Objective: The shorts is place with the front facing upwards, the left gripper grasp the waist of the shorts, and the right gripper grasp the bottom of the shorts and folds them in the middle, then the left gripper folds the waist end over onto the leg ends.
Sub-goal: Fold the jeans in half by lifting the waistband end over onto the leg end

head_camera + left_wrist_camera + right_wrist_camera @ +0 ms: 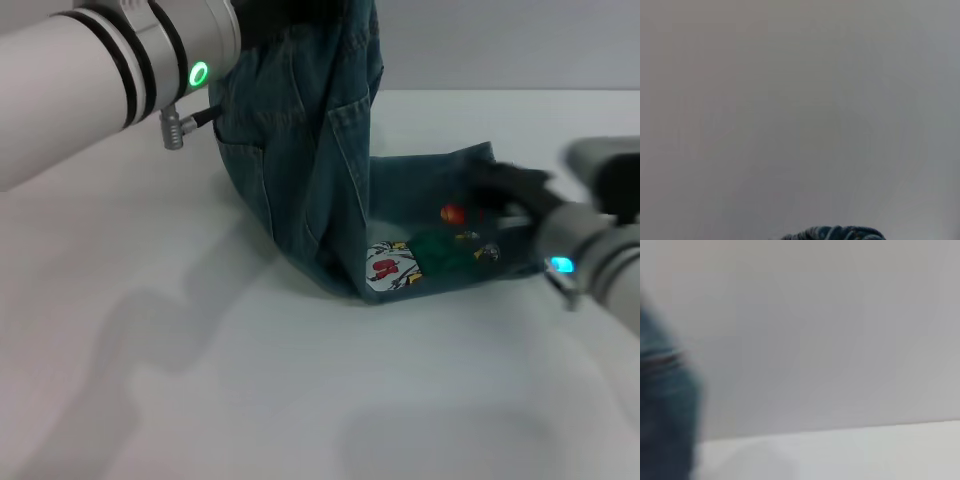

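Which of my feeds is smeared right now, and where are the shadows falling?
Head view: the right gripper is motion-blurred at the shorts; soft arm shadows lie on the table front-left. Right wrist view: wholly blurred, denim a smear. Left wrist view: mostly blank grey, no glare.

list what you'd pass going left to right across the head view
left arm with its green light → the lifted part of the shorts hanging from up by that arm → cartoon print on the part lying on the table → right gripper at the shorts' far-side edge → right arm's blue light
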